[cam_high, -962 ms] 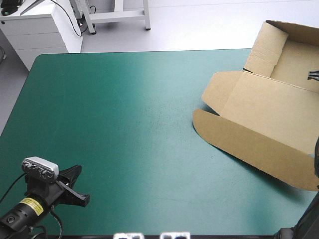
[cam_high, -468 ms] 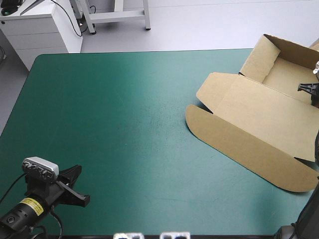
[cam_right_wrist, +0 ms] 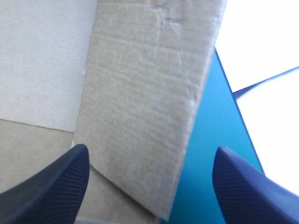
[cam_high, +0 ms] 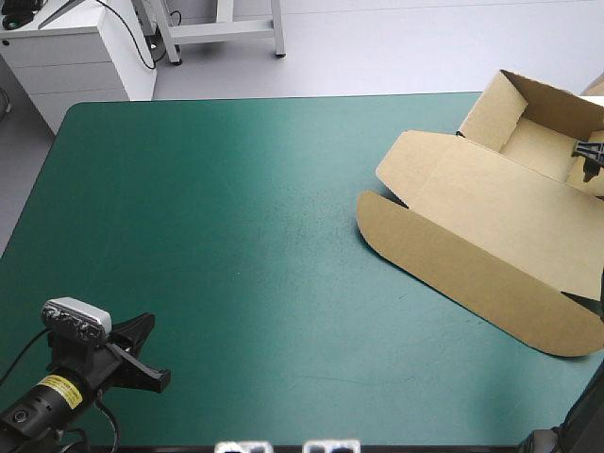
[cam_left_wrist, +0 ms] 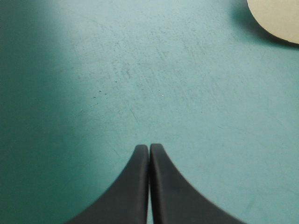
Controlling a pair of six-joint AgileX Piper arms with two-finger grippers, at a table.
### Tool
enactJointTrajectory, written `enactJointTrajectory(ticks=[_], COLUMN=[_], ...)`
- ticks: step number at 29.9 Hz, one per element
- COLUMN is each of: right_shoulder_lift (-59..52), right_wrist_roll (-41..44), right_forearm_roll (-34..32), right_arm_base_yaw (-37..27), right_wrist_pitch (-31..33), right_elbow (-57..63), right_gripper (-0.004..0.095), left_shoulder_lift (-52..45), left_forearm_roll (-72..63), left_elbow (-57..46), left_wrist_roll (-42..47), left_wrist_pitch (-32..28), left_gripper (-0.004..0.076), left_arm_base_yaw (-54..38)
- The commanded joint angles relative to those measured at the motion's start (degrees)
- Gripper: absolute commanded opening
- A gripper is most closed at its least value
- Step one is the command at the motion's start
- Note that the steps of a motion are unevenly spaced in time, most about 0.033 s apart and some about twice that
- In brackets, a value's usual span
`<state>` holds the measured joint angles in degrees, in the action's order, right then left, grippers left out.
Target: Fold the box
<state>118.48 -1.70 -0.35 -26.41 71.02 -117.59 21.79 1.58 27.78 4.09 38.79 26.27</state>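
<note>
Walls of the box judged mid-raising, at the far right of the counter.
The right end effector is spread astride an upright wall and the left end effector is pressed together, idle; that wall is probably to be pinched and tucked next.

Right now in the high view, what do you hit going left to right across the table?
Shut black-finned left gripper → bare teal-green table cover → flat rounded lid of the brown cardboard box → its raised walls → open right gripper.

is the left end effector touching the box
Apart. High view: the left end effector sits at the near left corner, teal-green cover between it and the box.
</note>
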Motion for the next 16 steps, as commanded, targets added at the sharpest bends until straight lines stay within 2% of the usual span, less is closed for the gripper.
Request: enactJointTrajectory(ticks=[1, 6, 9, 12, 16], right_shoulder_lift=[-8.9, -17.7, -22.4, -26.3, -31.6], right_wrist_roll=[0.2, -2.5, -4.7, -6.1, -10.3], right_forearm_roll=[2.0, 12.5, 17.6, 19.7, 19.6], right_arm_base_yaw=[-0.5, -0.1, 1.0, 3.8, 11.0], right_wrist_pitch=[0.7, 0.7, 0.7, 0.7, 0.7], right_elbow=[-1.8, 1.2, 4.6, 9.3, 17.5], right_gripper=[0.0699, 0.0683, 0.0598, 0.0430, 0.0108], left_shoulder_lift=[0.4, 0.4, 0.4, 0.4, 0.4], left_forearm_roll=[-0.1, -0.1, -0.1, -0.8, -3.2], left_elbow=[1.5, 1.5, 1.5, 1.5, 1.5], left_wrist_roll=[0.2, 0.2, 0.0, 0.0, 0.0], left_wrist_pitch=[-3.7, -3.7, -3.7, -3.6, -3.3], left_gripper=[-0.0008, -0.0008, -0.0008, -0.0008, -0.0008], left_arm_base_yaw=[0.2, 0.2, 0.2, 0.2, 0.2])
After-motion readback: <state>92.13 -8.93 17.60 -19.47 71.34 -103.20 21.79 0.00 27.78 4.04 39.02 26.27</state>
